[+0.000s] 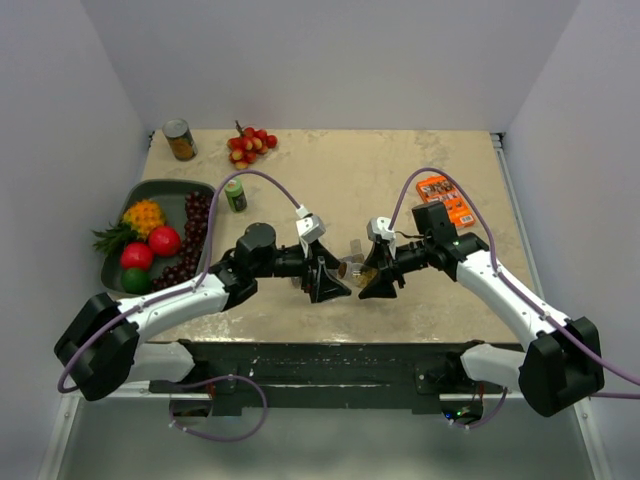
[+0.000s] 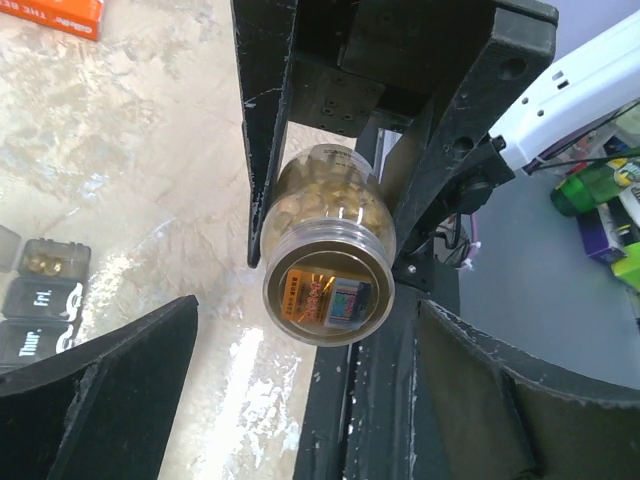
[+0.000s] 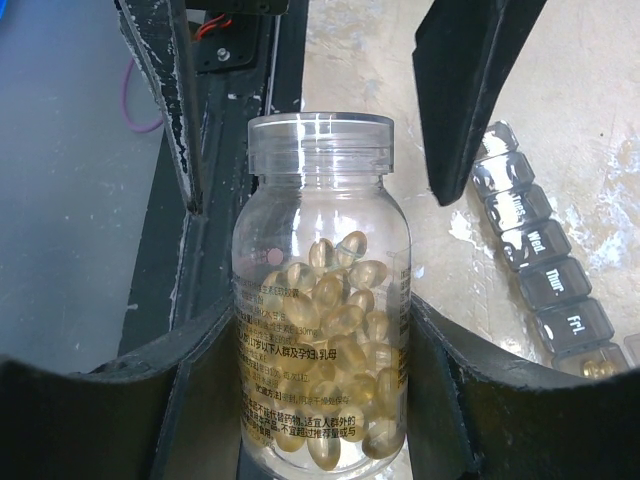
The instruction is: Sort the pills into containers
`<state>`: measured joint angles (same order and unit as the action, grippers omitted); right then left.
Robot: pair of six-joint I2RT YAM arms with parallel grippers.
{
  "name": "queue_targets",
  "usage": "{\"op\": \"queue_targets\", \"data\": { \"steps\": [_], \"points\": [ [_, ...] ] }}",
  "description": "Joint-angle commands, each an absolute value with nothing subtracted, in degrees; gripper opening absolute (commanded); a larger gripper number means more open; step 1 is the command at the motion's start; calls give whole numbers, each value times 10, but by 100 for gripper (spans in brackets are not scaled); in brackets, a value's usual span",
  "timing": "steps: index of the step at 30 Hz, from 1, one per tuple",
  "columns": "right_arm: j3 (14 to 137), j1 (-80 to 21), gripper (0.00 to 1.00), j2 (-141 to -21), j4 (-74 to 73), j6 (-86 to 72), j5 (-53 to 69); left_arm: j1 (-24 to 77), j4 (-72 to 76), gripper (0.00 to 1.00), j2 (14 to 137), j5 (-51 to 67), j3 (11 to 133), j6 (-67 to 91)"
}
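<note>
A small clear bottle (image 3: 320,300) holds a mass of yellowish pills (image 3: 335,350). My right gripper (image 3: 320,420) is shut on the bottle's lower body and holds it above the table. The bottle's neck points at my left gripper (image 2: 320,400), which is open with its fingers spread, just short of the bottle (image 2: 328,255). In the top view both grippers (image 1: 325,280) (image 1: 378,280) meet at the table's front centre with the bottle (image 1: 352,266) between them. The dark-grey compartment strip (image 3: 545,270) lies on the table beside them, and shows at the left edge of the left wrist view (image 2: 40,300).
An orange flat packet (image 1: 445,200) lies at the right. A green-capped bottle (image 1: 235,195), a can (image 1: 180,140) and red-yellow berries (image 1: 250,145) stand at the back left. A dark fruit tray (image 1: 170,195) sits at the left edge. The table's front edge is right under the grippers.
</note>
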<state>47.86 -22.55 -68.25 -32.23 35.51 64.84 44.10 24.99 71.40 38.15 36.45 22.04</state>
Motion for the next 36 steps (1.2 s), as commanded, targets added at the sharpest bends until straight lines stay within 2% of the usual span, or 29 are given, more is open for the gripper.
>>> {"op": "queue_targets", "data": {
  "steps": [1, 12, 16, 21, 25, 33, 35, 36],
  "points": [
    [477, -228, 0, -669, -315, 350, 649, 439, 293, 92, 718, 406, 391, 268],
    [475, -227, 0, -671, -312, 350, 648, 436, 297, 87, 710, 381, 396, 273],
    [475, -228, 0, -671, -312, 350, 647, 432, 289, 78, 721, 384, 409, 279],
    [473, -227, 0, -671, -311, 350, 647, 431, 291, 73, 723, 385, 411, 282],
    [474, -228, 0, -673, -310, 350, 647, 431, 284, 54, 734, 407, 418, 280],
    [473, -227, 0, -672, -307, 347, 642, 431, 242, 56, 741, 425, 424, 261],
    [473, -228, 0, -674, -306, 346, 641, 431, 236, 49, 741, 424, 425, 261],
    [472, -228, 0, -674, -305, 345, 640, 431, 235, 34, 741, 423, 425, 261]
  ]
}}
